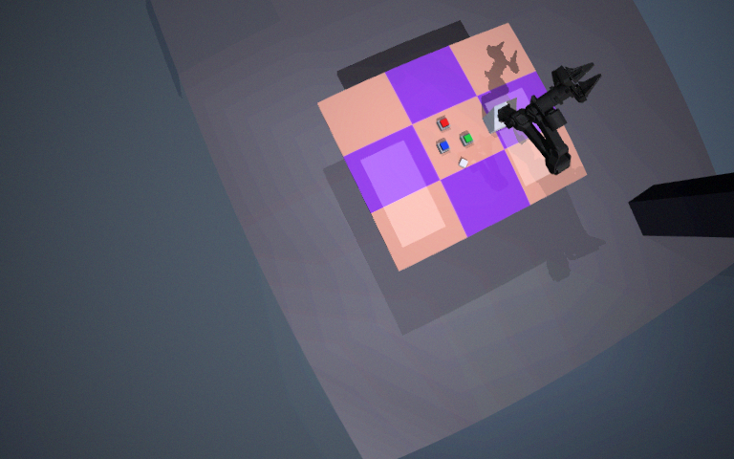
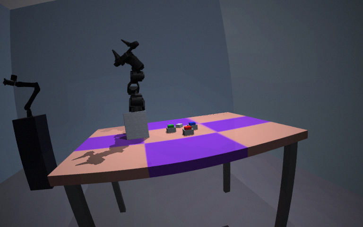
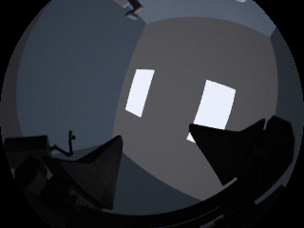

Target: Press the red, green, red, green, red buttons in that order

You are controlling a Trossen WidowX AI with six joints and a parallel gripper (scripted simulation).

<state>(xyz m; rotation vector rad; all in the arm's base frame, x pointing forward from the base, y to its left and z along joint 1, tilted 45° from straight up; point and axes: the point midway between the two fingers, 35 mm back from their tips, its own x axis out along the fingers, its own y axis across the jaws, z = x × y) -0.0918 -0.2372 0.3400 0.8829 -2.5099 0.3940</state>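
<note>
A: Where's ur hand rn?

B: My gripper (image 2: pixel 121 49) is way up high, above my base at one end of the table (image 2: pixel 267 134). It points up & away from the buttons. In the wrist view I see my two dark fingers w/ a wide gap, a dark wall and two bright window shapes behind.

A: Holding anything?

B: Nope. Fingers spread wide, nothing btwn them.

A: Where's the red button (image 1: pixel 443 122)?

B: On the middle peach square. It sits in its own little gray box, like a tiny cup w/ the red cap poking out the top. Well apart from my hand.

A: And the green button (image 1: pixel 467 138)?

B: Same square, near the red one, on the side closer to my base. Also in a gray box of its own.

A: Other stuff?

B: A blue button (image 1: pixel 443 145) in a 3rd gray box, just beside the red one. A small white block (image 1: pixel 463 162) sits on the table near the green & blue ones, in no box. A gray box (image 2: pixel 135 125) is under my base. My shadow lies on the table's corner.
</note>
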